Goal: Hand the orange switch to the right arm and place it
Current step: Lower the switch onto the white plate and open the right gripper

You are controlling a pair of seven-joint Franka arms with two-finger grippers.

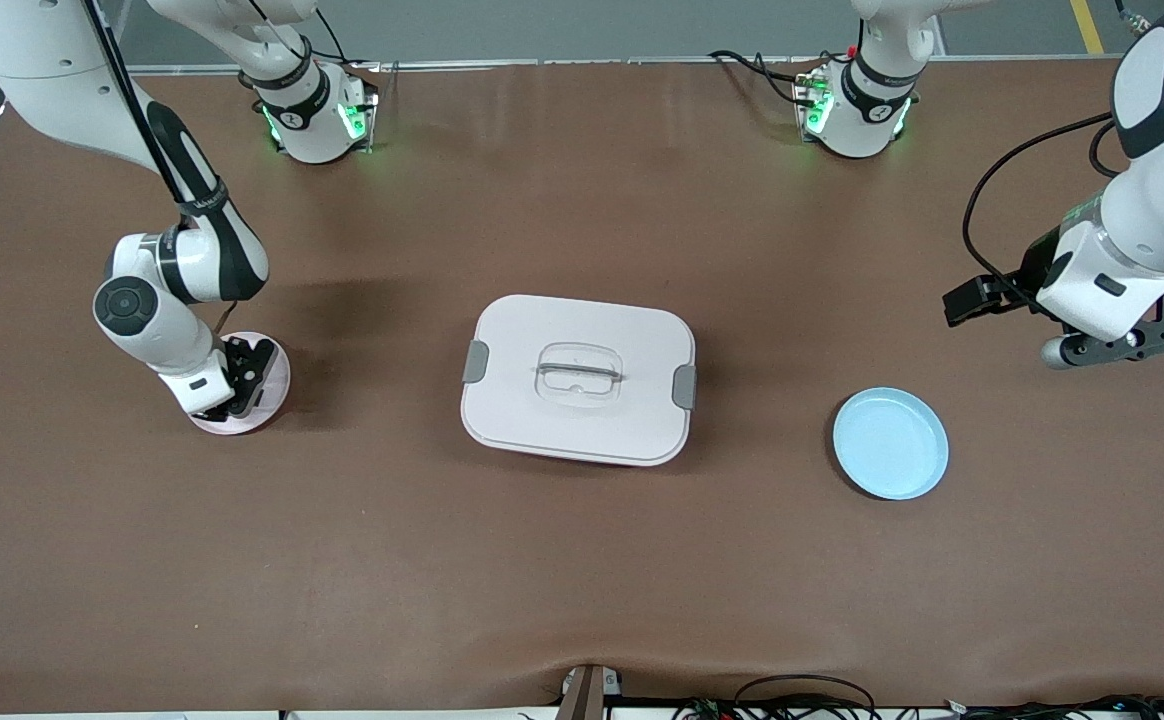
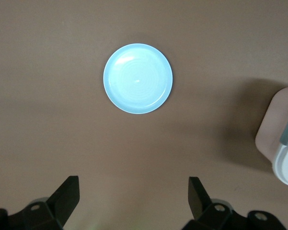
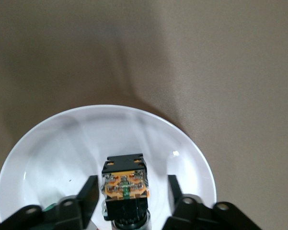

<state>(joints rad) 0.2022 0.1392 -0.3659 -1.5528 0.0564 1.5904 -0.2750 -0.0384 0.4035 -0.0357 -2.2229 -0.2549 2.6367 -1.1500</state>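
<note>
The orange switch [image 3: 126, 184], a tiny boxy black part with an orange middle, is seen sitting in a glossy round pinkish-white dish [image 3: 52, 153] at the right arm's end of the brown matte table [image 1: 582, 580]. The right gripper [image 3: 132, 194] is spread around it, fingers apart from its sides. The left gripper [image 2: 134, 199] is held wide open above bare table near a smooth pale blue plate [image 2: 138, 78]. A rounded white lidded box [image 1: 579, 378] sits mid-table.

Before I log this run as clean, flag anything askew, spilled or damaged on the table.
Nothing stands out. The orange switch sits in the pink plate between the right gripper's parted fingers. The lidded white box lies square mid-table with its lid on, the blue plate is bare, and the left gripper waits open above the table.
</note>
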